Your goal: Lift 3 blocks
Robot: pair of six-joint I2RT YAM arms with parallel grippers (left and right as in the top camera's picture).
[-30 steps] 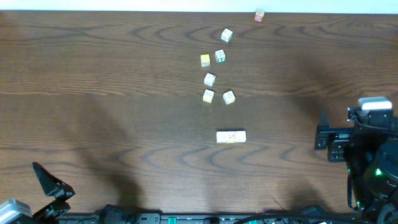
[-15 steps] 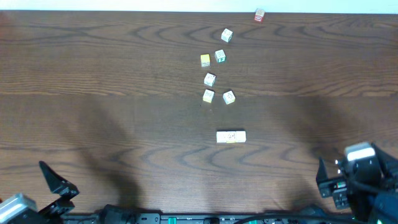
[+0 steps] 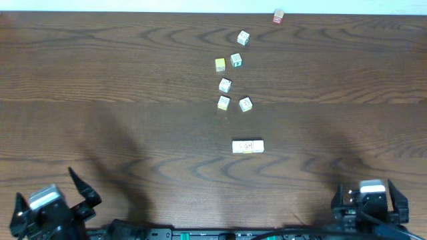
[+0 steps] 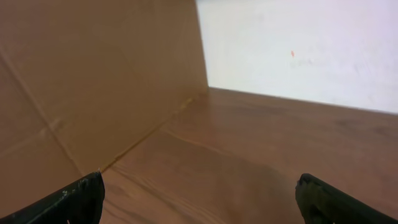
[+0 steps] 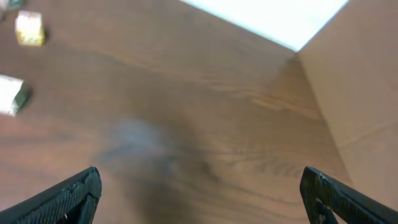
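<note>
Some of the blocks lie end to end as one pale bar, its long axis running left to right across the table. My left claw and right claw gape wide at the near edge, gripping and touching nothing. The bar sits well ahead, between them, nearer my right claw.

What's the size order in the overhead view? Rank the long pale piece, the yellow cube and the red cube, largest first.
1. The long pale piece is clearly the largest.
2. The yellow cube and the red cube look alike in size, too close to rank.
</note>
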